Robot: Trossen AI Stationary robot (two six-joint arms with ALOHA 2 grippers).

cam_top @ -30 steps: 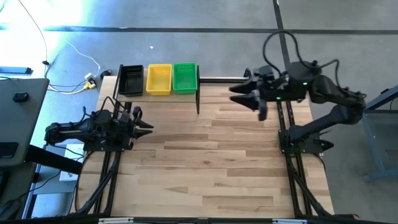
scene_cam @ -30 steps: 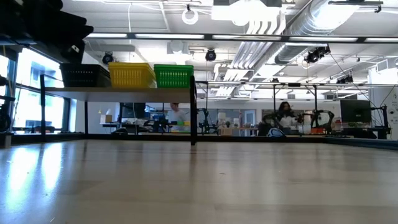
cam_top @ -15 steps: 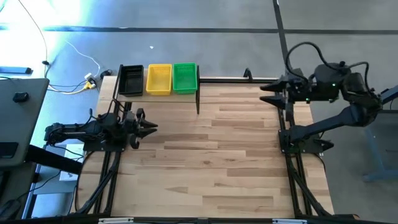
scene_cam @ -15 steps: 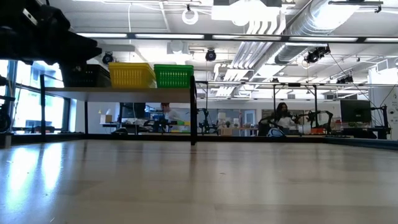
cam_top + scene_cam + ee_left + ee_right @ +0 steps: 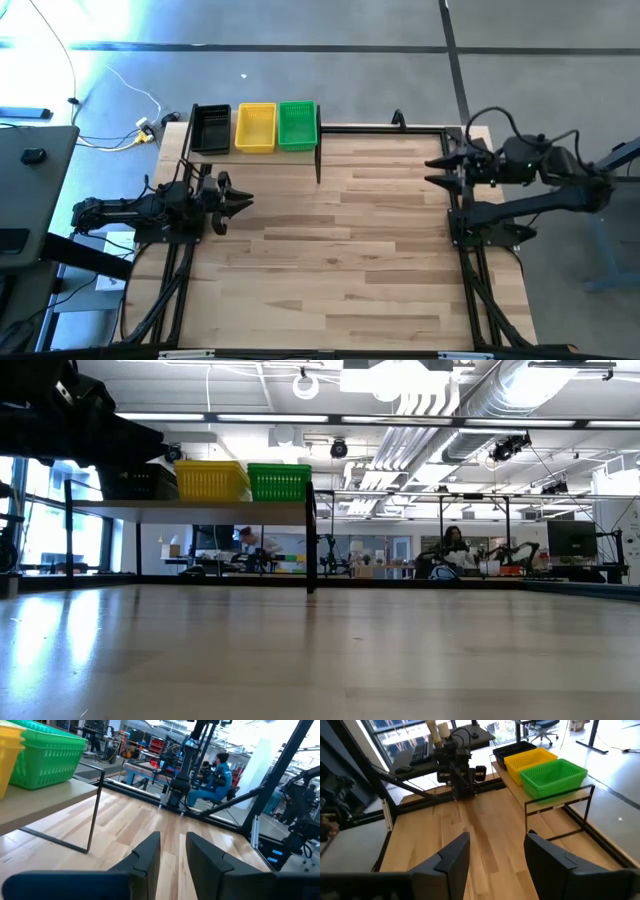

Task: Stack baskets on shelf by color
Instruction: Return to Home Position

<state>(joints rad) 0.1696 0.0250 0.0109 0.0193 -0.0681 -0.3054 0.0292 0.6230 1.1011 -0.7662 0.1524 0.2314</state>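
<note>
A black basket (image 5: 210, 128), a yellow basket (image 5: 255, 127) and a green basket (image 5: 297, 125) stand side by side with their bottoms on the shelf (image 5: 200, 510) at the table's far left corner. The yellow (image 5: 529, 757) and green (image 5: 555, 777) ones also show in the right wrist view. My left gripper (image 5: 240, 203) hovers open at the table's left edge, level, pointing toward the right, with nothing between its fingers (image 5: 173, 851). My right gripper (image 5: 435, 170) hangs open at the right edge, pointing toward the left, also empty (image 5: 497, 850).
The wood-plank tabletop (image 5: 340, 240) lies between the two arms. A black rail (image 5: 380, 128) runs along the far edge from the shelf's right leg (image 5: 318, 165). People sit at benches in the room beyond (image 5: 450, 550).
My right gripper has drawn back toward the table's right edge and come down, staying open. My left gripper has sunk a little and rolled slightly at the left edge. The baskets have kept still on the shelf.
</note>
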